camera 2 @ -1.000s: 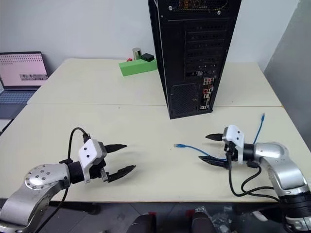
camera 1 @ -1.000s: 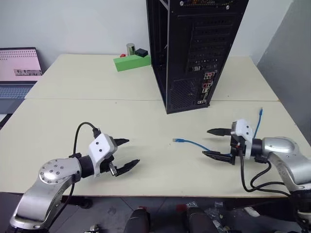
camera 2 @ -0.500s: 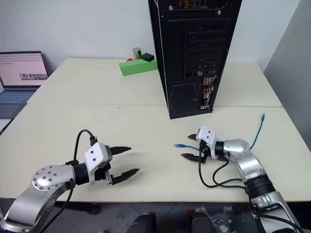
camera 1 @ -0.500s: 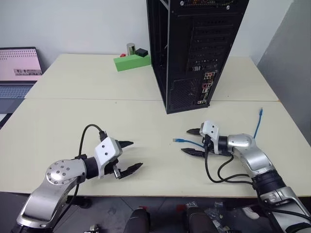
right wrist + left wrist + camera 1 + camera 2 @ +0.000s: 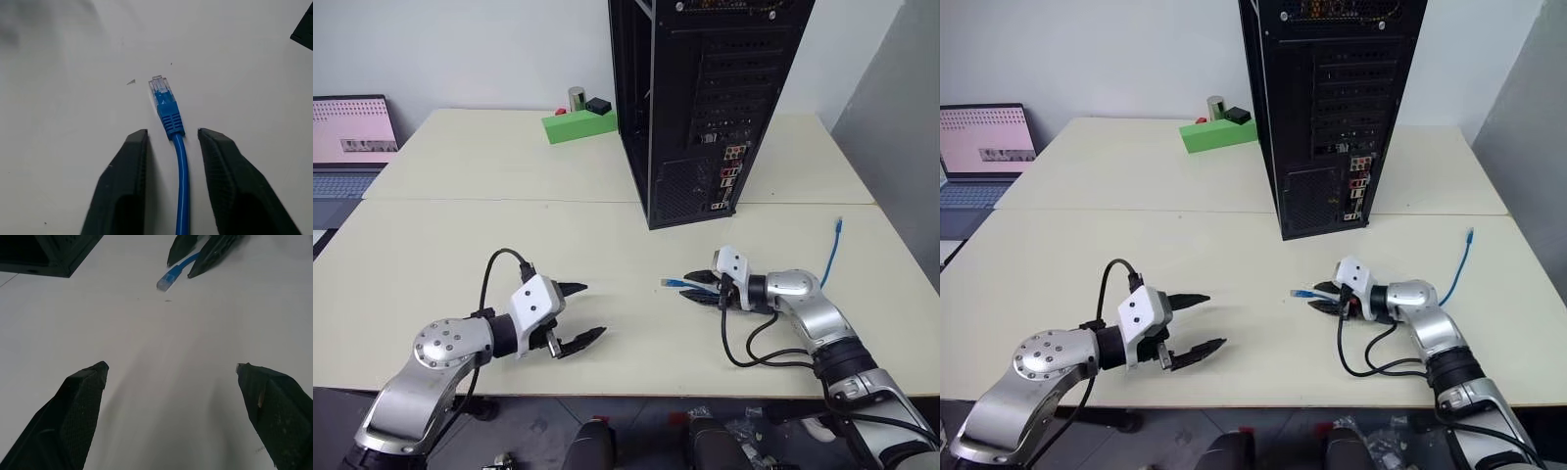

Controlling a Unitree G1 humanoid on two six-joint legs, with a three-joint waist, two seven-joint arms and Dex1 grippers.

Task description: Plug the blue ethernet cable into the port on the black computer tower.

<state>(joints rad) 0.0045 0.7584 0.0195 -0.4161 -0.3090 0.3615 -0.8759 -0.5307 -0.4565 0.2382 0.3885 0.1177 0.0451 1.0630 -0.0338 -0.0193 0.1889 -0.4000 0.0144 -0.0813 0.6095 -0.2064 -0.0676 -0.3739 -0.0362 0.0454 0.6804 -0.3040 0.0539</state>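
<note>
Right hand (image 5: 168, 147) narrowed astride blue ethernet cable (image 5: 168, 117), not yet clamped; left hand (image 5: 578, 315) wide, empty; port (image 5: 728, 171) unplugged.

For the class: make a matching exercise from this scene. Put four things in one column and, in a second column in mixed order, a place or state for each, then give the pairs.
Things:
1. blue ethernet cable
2. black computer tower
3. green box
4. left gripper

Places or states:
A. standing upright at the middle of the table
B. fingers wide apart, nothing between them
C. lying between the right gripper's fingers
D. far side of the table, left of the tower

Pairs: 1-C, 2-A, 3-D, 4-B
</note>
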